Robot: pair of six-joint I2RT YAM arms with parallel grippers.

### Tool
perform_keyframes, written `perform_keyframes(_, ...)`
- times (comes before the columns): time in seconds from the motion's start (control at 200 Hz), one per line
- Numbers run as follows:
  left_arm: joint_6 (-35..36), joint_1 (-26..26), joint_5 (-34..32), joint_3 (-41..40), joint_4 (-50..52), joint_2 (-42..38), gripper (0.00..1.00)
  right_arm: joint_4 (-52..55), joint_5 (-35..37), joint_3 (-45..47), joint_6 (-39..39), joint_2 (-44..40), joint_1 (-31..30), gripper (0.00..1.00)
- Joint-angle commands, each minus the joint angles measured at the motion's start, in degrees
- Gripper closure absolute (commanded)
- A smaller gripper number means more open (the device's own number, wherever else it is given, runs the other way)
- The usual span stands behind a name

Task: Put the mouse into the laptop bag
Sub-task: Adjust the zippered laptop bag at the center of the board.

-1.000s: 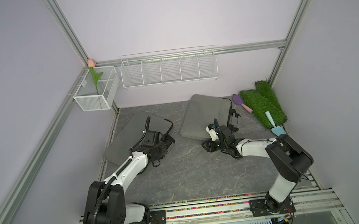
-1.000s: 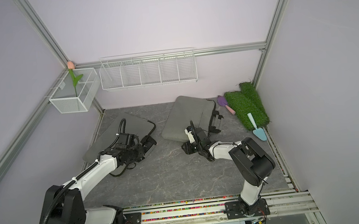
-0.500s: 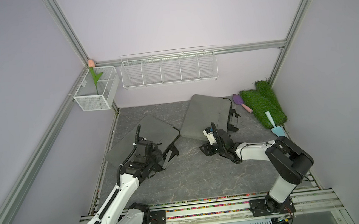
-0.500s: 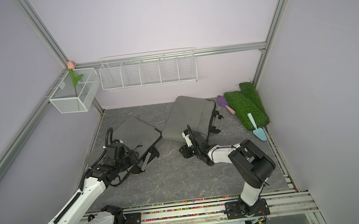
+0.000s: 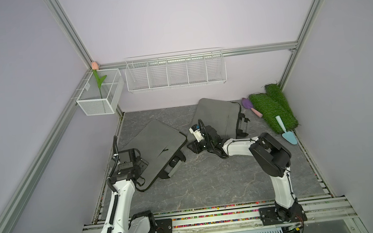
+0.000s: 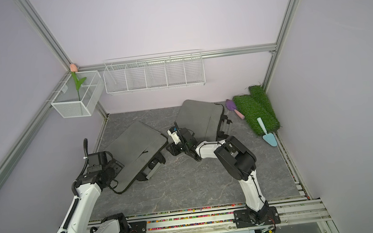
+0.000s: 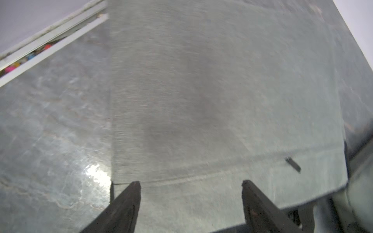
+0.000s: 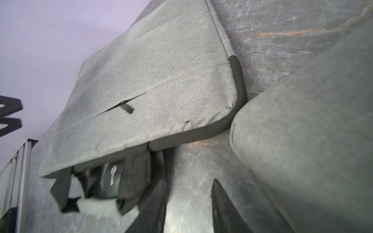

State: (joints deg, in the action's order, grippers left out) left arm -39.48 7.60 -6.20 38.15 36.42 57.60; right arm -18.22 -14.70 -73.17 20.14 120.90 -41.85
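Your left gripper has its fingers wide apart and it clamps nothing. Under them you see only the grey fabric of the laptop bag, close to one of its corners. This bag lies flat on the desk, on your left side.

The mouse is black and sits in the open mouth of the laptop bag, under the upper flap, so only a part of it shows. The black handle straps hang loose in front of this opening and partly block it.

Your right gripper is low over the desk, just beside the corner of the laptop bag. Its fingers are apart with a narrower gap, only bare desk shows between them, and it holds nothing. A second grey bag lies very close on its other side, so the gripper is squeezed between the two bags. Whether the two bags touch, I cannot tell.

Well apart from all this, near the right wall, lie two green turf rolls, a purple trowel and a blue trowel. On the walls hang a wire basket and a white mesh box with a tulip.
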Motion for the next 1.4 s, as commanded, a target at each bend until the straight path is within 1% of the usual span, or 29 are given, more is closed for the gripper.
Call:
perform_keyframes(0.0, 0.01, 3.35, 1.17, 2.38, -3.62, 4.65, 0.18, 3.11, -2.22, -6.65, 1.57, 4.91, 1.54, 0.61)
perform_keyframes(0.06, 0.28, 3.37, 4.96, 6.41, -4.10, 9.62, 0.20, 4.69, -1.19, -10.05, 1.27, 7.22, 2.56, 0.61)
perform_keyframes(0.105, 0.40, 3.30, 8.14, 11.45, -2.17, 13.37, 0.22, 6.03, -0.46, -12.29, 1.22, 8.85, 3.85, 0.60)
perform_keyframes(0.14, 1.37, 3.10, 9.26, 15.05, 0.27, 16.08, 0.25, 6.66, -0.52, -13.79, 1.66, 10.15, 5.07, 0.58)
perform_keyframes(0.175, 1.43, 2.97, 10.69, 17.13, 0.61, 17.85, 0.25, 6.76, -1.71, -15.12, 2.56, 11.42, 6.36, 0.55)
perform_keyframes(0.225, 1.40, 2.91, 12.56, 18.67, 0.21, 19.20, 0.25, 6.06, -5.56, -16.58, 4.26, 12.70, 8.25, 0.51)
perform_keyframes(0.285, 1.97, 2.91, 14.57, 18.94, -1.17, 19.69, 0.25, 6.92, -6.13, -18.24, 5.25, 13.50, 8.98, 0.43)
perform_keyframes(0.335, 1.98, 2.91, 15.07, 18.97, -1.61, 19.83, 0.25, 10.17, -7.26, -20.54, 4.67, 13.96, 8.90, 0.40)
perform_keyframes(0.415, 1.65, 2.88, 15.27, 18.16, -2.85, 19.82, 0.25, 10.71, -9.46, -22.02, 5.41, 14.27, 8.12, 0.36)
perform_keyframes(0.535, 1.51, 2.91, 15.98, 17.58, -3.55, 20.00, 0.25, 13.90, -9.73, -25.14, 6.12, 15.42, 6.23, 0.35)
perform_keyframes(0.63, 1.69, 2.87, 17.20, 17.02, -3.64, 19.36, 0.25, 17.17, -8.55, -27.82, 6.40, 16.82, 4.87, 0.36)
perform_keyframes(0.8, 1.80, 2.93, 17.27, 15.58, -3.04, 15.63, 0.25, 19.17, -6.42, -29.31, 7.63, 18.96, 3.23, 0.37)
perform_keyframes(0.88, 1.87, 2.88, 18.57, 14.88, -3.11, 13.68, 0.25, 19.34, -5.82, -29.31, 8.13, 19.58, 2.83, 0.37)
perform_keyframes(0.92, 1.73, 2.89, 19.22, 14.68, -3.12, 12.81, 0.25, 18.98, -6.29, -29.16, 8.46, 19.64, 2.61, 0.39)
perform_keyframes(0.96, 1.78, 2.86, 19.66, 14.48, -3.20, 11.93, 0.25, 18.60, -6.54, -28.89, 8.68, 19.60, 2.36, 0.45)
perform_keyframes(0.98, 1.86, 2.87, 19.81, 14.36, -3.25, 11.62, 0.25, 18.41, -6.72, -28.73, 8.77, 19.48, 2.23, 0.50)
perform_keyframes(1.02, 1.94, 2.92, 20.11, 14.11, -3.43, 10.99, 0.24, 18.14, -6.96, -28.21, 8.77, 19.17, 1.92, 0.67)
perform_keyframes(1.025, 1.95, 2.89, 20.09, 14.04, -3.49, 10.93, 0.24, 18.14, -6.96, -28.21, 8.77, 19.17, 1.92, 0.67)
perform_keyframes(1.035, 2.02, 2.87, 20.26, 14.05, -3.58, 10.86, 0.24, 18.01, -6.93, -27.92, 8.84, 19.05, 1.83, 0.73)
perform_keyframes(1.04, 2.03, 2.91, 20.26, 14.01, -3.66, 10.73, 0.24, 18.01, -6.93, -27.92, 8.84, 19.05, 1.83, 0.73)
perform_keyframes(1.05, 2.04, 2.92, 20.30, 13.87, -3.75, 10.61, 0.24, 17.90, -6.92, -27.66, 8.86, 18.78, 1.77, 0.79)
perform_keyframes(1.055, 2.04, 2.89, 20.41, 13.87, -3.87, 10.56, 0.24, 17.90, -6.92, -27.66, 8.86, 18.78, 1.77, 0.79)
perform_keyframes(1.085, 2.12, 2.89, 20.99, 13.61, -4.42, 10.51, 0.24, 17.20, -6.70, -26.60, 9.08, 18.08, 1.47, 0.89)
perform_keyframes(1.105, 2.17, 2.74, 21.34, 13.53, -4.78, 10.57, 0.24, 16.21, -6.31, -25.34, 9.39, 17.38, 1.44, 0.93)
perform_keyframes(1.195, 2.60, 0.54, 21.04, 13.91, -5.49, 11.93, 0.24, 9.30, -3.49, -16.21, 11.19, 12.68, 0.94, 0.93)
perform_keyframes(1.26, 3.16, -4.43, 17.72, 15.75, -4.98, 14.65, 0.24, 3.83, -1.38, -8.58, 12.49, 8.60, 0.79, 0.93)
perform_keyframes(1.305, 2.69, -8.20, 15.69, 17.17, -4.83, 17.39, 0.27, -0.23, -0.29, -3.47, 13.58, 6.09, 0.62, 0.94)
perform_keyframes(1.395, 1.53, -14.92, 14.55, 18.67, -7.91, 23.81, 0.30, -8.77, 1.03, 6.04, 15.92, 2.58, -0.28, 0.94)
